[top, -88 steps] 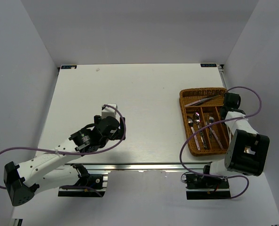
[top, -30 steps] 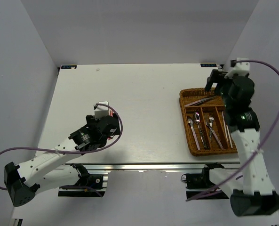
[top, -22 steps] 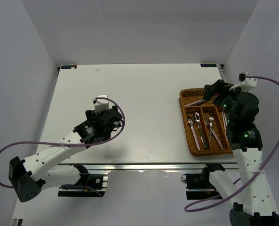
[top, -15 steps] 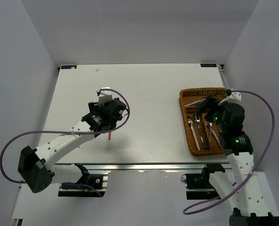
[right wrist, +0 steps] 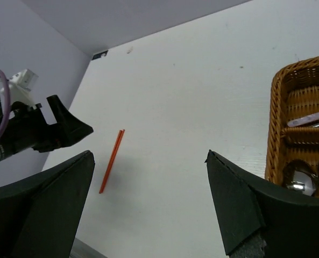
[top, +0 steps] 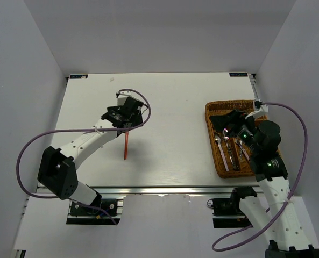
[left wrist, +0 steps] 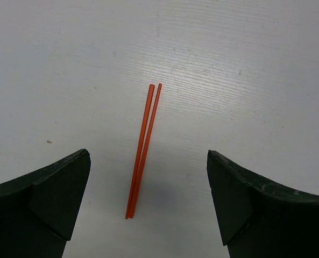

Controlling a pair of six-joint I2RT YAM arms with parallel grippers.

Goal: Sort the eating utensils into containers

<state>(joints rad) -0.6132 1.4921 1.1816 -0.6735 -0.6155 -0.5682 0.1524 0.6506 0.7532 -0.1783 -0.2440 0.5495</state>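
Observation:
A pair of red-orange chopsticks [top: 126, 146] lies side by side on the white table, also seen in the left wrist view [left wrist: 143, 153] and the right wrist view [right wrist: 112, 160]. My left gripper [top: 131, 111] hovers just beyond their far end, open and empty [left wrist: 147, 161]. The brown wicker tray [top: 215, 161] stands at the right and holds silver spoons [top: 219, 141] and pink-handled pieces. My right gripper [top: 227, 122] hangs open over the tray's far part, facing left [right wrist: 149, 157], with nothing between its fingers.
The tray's far left corner [right wrist: 280, 97] shows at the right edge of the right wrist view, with spoon bowls [right wrist: 295, 181] inside. The left gripper's dark fingers [right wrist: 62, 129] show there too. Grey walls enclose the table on three sides.
The left arm has swung out toward the far side, uncovering the red-orange chopsticks on the table. The right arm has risen and moved left over the tray. The left gripper stayed open, and the right one has opened.

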